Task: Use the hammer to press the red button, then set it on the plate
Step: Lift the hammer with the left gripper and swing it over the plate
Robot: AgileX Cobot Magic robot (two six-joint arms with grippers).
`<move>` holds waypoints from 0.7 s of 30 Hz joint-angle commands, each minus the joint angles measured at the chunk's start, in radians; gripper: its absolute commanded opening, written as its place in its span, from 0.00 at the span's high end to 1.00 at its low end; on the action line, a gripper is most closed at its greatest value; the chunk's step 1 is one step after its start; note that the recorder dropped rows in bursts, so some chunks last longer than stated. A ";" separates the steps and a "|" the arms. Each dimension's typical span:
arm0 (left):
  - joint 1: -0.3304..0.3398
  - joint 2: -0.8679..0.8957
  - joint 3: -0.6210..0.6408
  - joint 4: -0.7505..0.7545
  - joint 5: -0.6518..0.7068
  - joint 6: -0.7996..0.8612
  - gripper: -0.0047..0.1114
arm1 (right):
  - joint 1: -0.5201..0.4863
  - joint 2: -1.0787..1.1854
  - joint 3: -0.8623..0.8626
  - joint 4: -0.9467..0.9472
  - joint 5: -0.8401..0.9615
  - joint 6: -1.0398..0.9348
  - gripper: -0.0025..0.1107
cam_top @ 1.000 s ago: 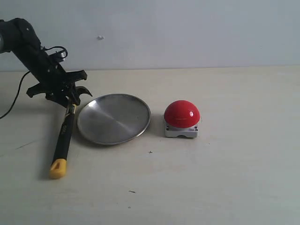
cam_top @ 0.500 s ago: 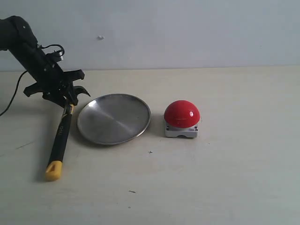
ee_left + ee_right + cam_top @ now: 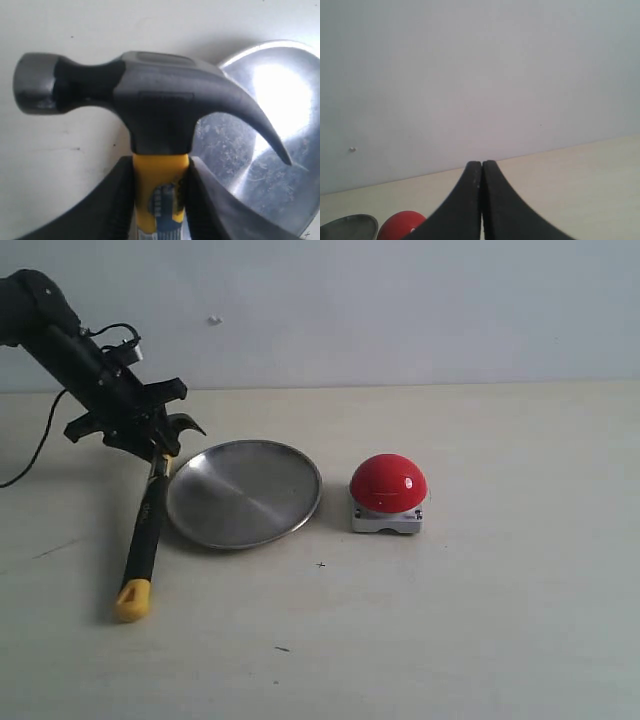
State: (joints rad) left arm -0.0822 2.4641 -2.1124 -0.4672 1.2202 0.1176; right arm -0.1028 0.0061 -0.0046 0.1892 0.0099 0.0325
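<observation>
Your left gripper [image 3: 160,197] clamps the black-and-yellow claw hammer [image 3: 150,100]; right gripper [image 3: 482,197] jaws together, empty; next, lift and carry its head onto the glossy red dome button [image 3: 388,483].

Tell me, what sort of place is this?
Likely a robot test bench: a plain pale table against a blank wall, with a hammer, plate and red button laid out, and a black robot gripper clamping the hammer.
</observation>
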 commanded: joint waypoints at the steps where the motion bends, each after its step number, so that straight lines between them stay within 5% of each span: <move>1: 0.003 -0.047 -0.007 -0.035 0.001 0.010 0.96 | 0.004 -0.006 0.005 -0.008 0.003 -0.004 0.98; 21: 0.033 -0.139 0.072 -0.118 0.001 0.111 0.96 | 0.004 -0.006 0.005 -0.004 0.003 -0.004 0.98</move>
State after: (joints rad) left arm -0.0634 2.3581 -2.0634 -0.5038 1.2223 0.1903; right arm -0.1028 0.0061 -0.0046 0.1892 0.0099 0.0325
